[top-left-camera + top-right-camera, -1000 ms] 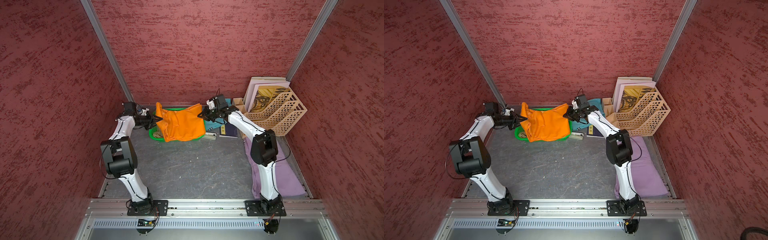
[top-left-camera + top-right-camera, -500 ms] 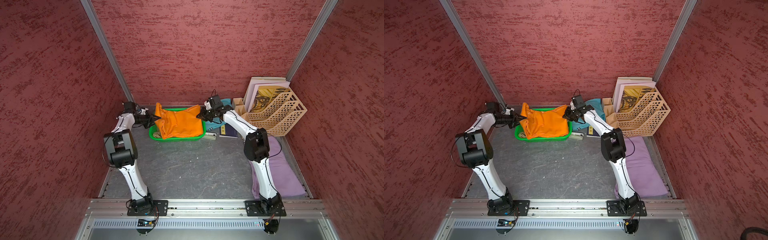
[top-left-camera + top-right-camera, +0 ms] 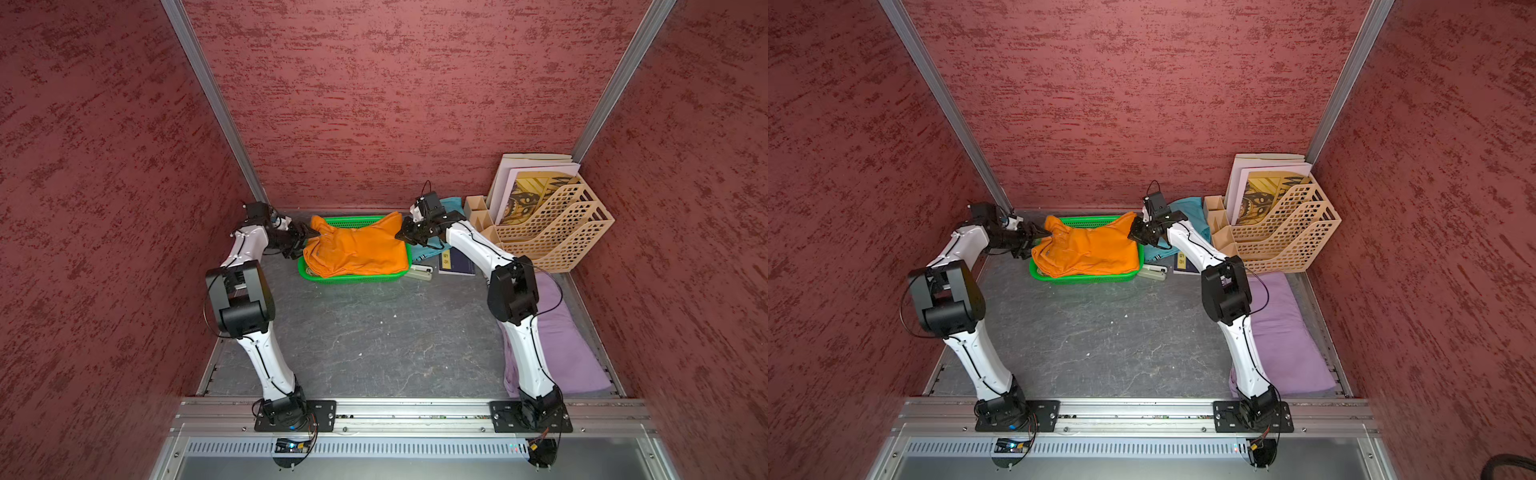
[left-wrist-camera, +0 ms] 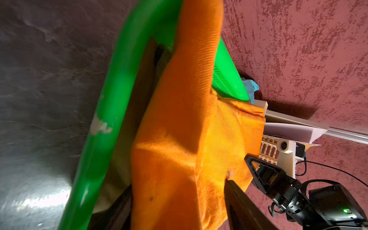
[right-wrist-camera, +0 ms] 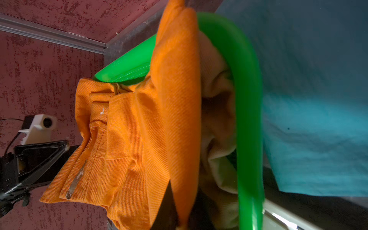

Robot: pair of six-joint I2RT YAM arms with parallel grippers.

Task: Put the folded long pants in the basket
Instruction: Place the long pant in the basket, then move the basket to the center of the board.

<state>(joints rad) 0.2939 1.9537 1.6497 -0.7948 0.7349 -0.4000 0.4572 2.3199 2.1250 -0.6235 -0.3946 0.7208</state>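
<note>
We saw the orange pants (image 3: 357, 249) spread over the green basket (image 3: 353, 279), reaching from one set of fingers to the other. The right fingers (image 5: 166, 213) were clamped together on one raised corner of the cloth. The left fingers (image 4: 241, 201) stood apart with the opposite corner between them. Khaki pants (image 5: 217, 99) lay underneath, inside the basket. Teal pants (image 3: 451, 204) sat just beyond the right fingers, and lilac pants (image 3: 569, 353) lay near the right arm's base on the table.

We see a back wall (image 3: 395, 104) and side walls (image 3: 104, 208) in mottled dark-red plaster. Aluminium corner posts (image 3: 208, 95) mark the joins. The floor (image 3: 374, 340) is grey and scuffed, with an aluminium rail (image 3: 415, 411) along the front. The light is even and soft.
</note>
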